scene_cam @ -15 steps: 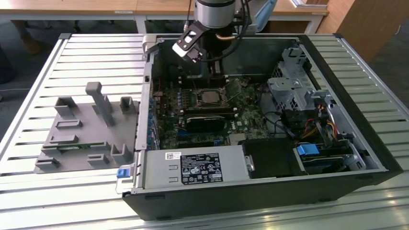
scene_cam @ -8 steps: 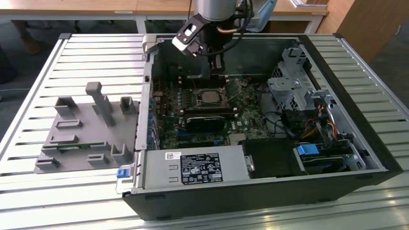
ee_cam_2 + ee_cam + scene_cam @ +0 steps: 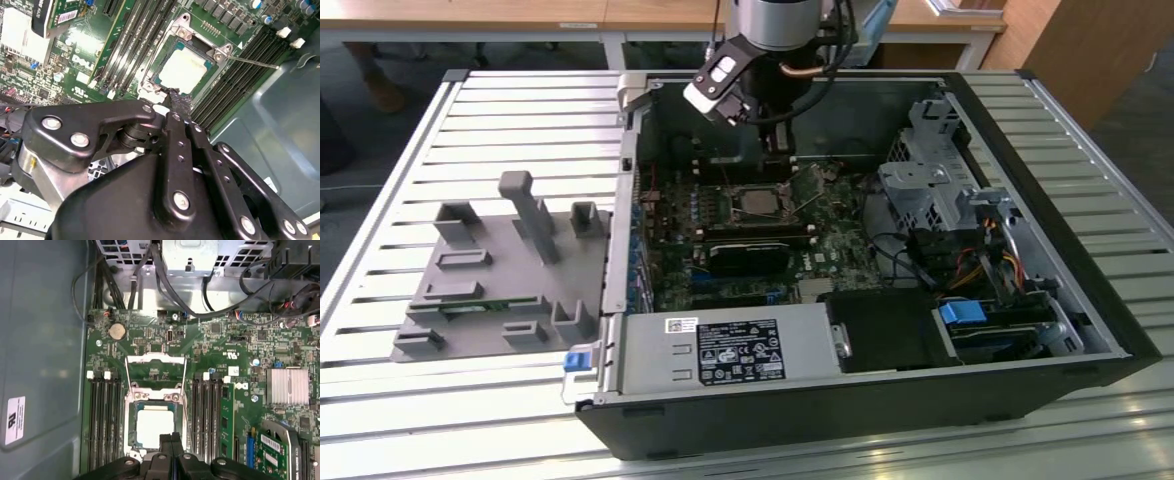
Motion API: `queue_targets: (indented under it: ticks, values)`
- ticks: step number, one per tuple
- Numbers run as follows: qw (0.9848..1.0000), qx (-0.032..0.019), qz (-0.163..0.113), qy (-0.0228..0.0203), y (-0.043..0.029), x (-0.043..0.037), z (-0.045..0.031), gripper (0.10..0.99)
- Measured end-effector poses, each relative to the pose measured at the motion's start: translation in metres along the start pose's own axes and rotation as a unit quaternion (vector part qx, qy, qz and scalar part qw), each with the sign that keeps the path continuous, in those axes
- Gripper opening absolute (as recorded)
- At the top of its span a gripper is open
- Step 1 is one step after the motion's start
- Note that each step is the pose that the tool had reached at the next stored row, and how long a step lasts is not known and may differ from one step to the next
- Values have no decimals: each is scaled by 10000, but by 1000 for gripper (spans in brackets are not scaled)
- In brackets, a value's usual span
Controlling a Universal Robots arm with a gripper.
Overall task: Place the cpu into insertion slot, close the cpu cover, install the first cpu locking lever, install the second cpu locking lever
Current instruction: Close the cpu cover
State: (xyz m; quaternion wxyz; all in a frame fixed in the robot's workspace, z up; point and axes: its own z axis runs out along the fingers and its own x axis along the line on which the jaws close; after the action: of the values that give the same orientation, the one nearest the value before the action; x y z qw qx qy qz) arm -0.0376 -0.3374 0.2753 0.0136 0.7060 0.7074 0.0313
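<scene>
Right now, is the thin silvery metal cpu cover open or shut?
Open: the cpu cover stands swung back, leaving the square grey cpu uncovered.

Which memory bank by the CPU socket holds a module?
The bank on the heatsink's side: a green module stands in its outer slot; the other bank shows bare slots.

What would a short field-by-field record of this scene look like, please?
cpu: seated in the insertion slot, silvery top up
cpu cover: open, flipped away from the cpu
claw: shut, tips in the air above the board, clear of the cpu
setting: open computer case on a slatted table
beside case: grey fixture, at the exterior view's left
</scene>
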Motion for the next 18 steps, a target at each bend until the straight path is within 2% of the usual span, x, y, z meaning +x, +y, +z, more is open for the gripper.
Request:
queue_targets:
  ticks: [4, 6, 18]
  values:
    - [9999, 130, 3, 0, 77, -1, 5, 106]
    - [9999, 170, 4, 0, 103, -1, 6, 106]
    - [9998, 192, -21, 1, 207, 1, 17, 106]
